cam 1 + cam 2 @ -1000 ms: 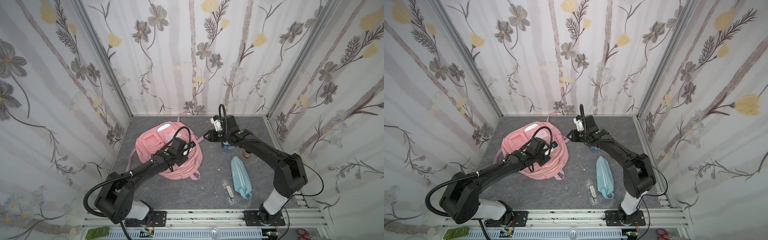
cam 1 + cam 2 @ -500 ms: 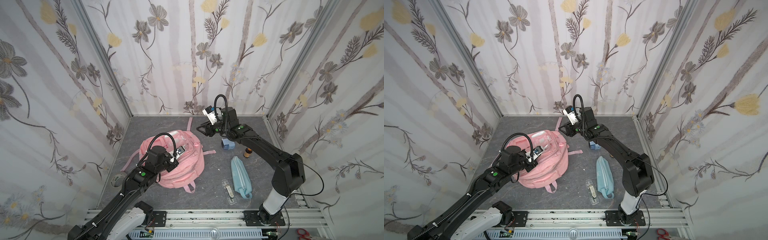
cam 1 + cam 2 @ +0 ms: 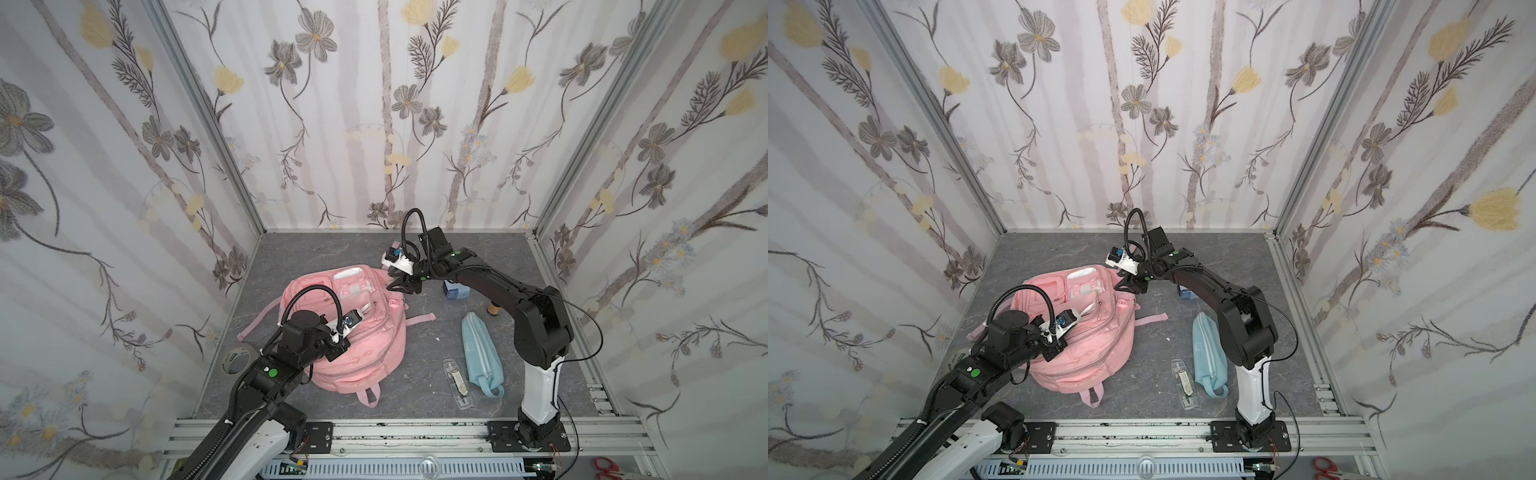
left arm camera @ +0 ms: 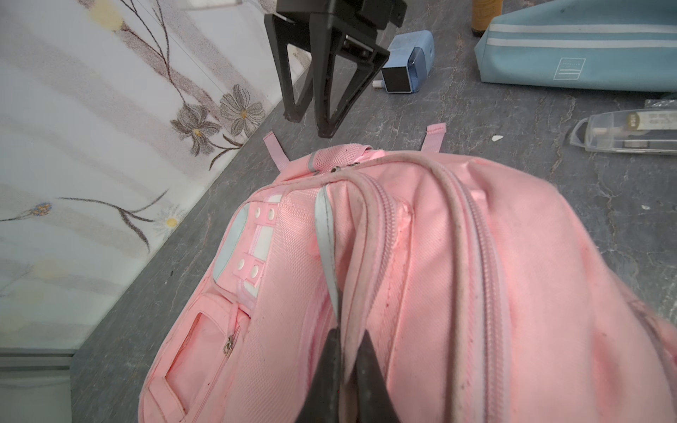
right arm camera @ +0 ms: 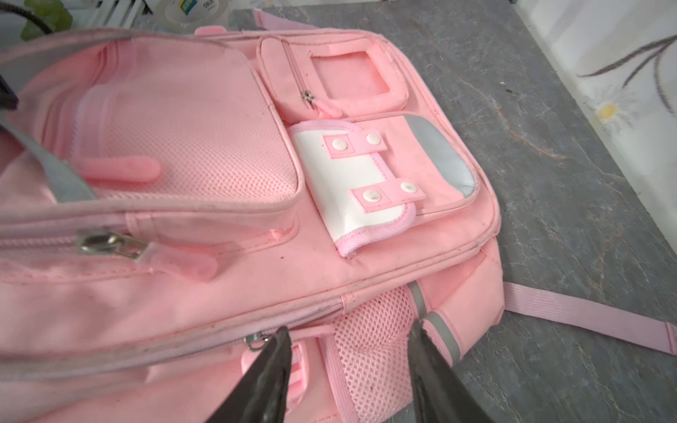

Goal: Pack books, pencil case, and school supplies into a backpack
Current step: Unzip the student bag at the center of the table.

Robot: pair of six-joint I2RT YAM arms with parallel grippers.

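The pink backpack lies face up on the grey floor, left of centre. My left gripper is shut on a piped zip edge of the backpack. My right gripper hangs open just above the bag's mesh side pocket, holding nothing. To the right lie the light-blue pencil case, the clear plastic case and the pale-blue gadget. The tape roll sits by the left wall. The books are out of view.
A small brown cylinder stands behind the pencil case. Pink straps trail off the bag across the floor. Flowered walls close in the left, back and right sides; an aluminium rail runs along the front.
My left arm has drawn back toward the front, dragging the backpack with it. My right gripper's jaws have widened, and it now sits over the bag's side pocket.
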